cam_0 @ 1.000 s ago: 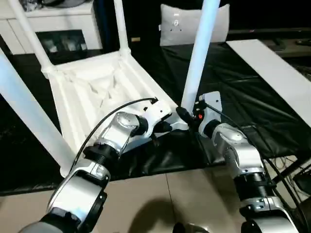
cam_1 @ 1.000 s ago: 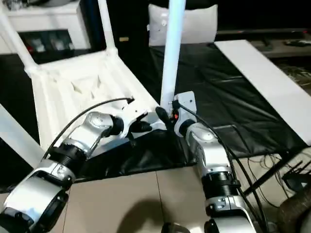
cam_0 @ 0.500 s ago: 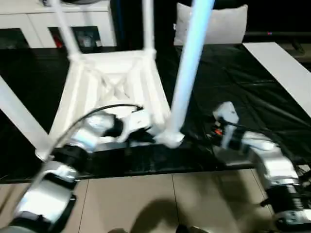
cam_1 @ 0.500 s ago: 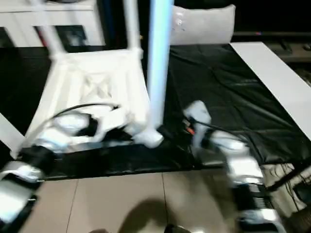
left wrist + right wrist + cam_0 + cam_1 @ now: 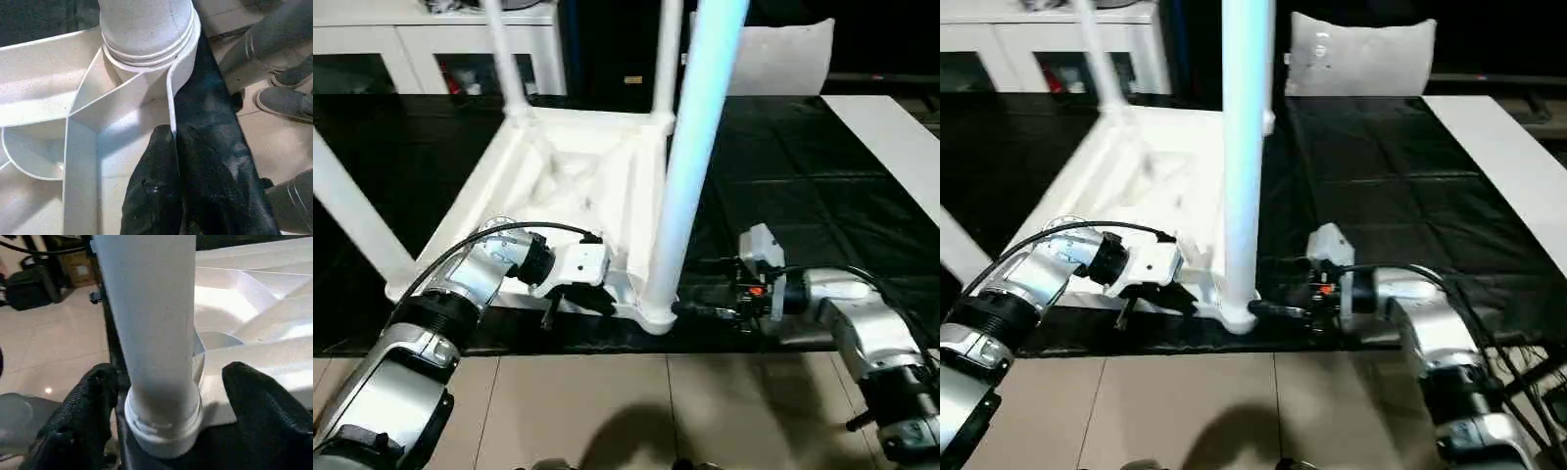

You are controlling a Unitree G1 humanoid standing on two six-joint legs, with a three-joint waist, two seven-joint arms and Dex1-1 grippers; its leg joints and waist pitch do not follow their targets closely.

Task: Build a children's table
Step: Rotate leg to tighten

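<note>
Inverted white plastic rectangular tabletop [image 5: 578, 186], ribbed underside up, on black sheeting [image 5: 783, 196] over a table, with smooth tapered white tube legs seated upright in round corner sockets. Nearest white tube leg [image 5: 685, 166] at 6 o'clock corner, flared end in its socket. Left end effector [image 5: 173, 147] clenched on the thin tabletop rim wall beside that socket. Right end effector [image 5: 161, 396] released, black fingers [image 5: 88, 406] spread either side of the leg base at 3 o'clock. Likely risk: incompletely seated leg tilting or popping out under a sideways nudge; slick plastic slipping on sheeting.
</note>
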